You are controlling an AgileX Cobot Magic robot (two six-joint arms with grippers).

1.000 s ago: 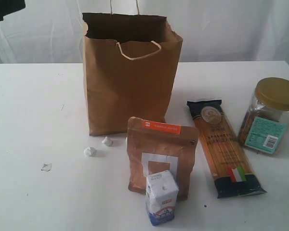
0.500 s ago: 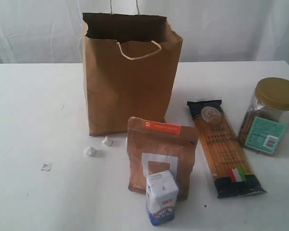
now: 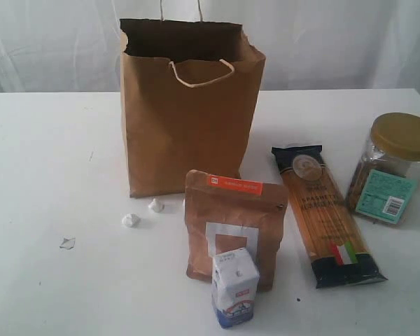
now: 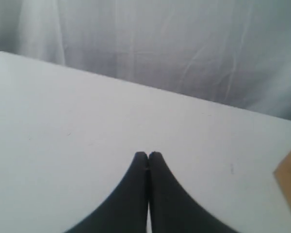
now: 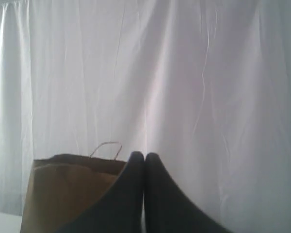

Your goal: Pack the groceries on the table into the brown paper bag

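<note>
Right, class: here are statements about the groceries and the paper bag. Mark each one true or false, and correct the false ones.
1. The brown paper bag stands upright on the table. True.
2. The spaghetti packet stands on end. False: it lies flat on the table, between the brown pouch and the jar.
3. The small white-blue carton stands in front of the brown pouch. True.
4. The jar is open. False: its gold lid is on.
5. The jar is left of the bag in the exterior view. False: it is far to the right.
</note>
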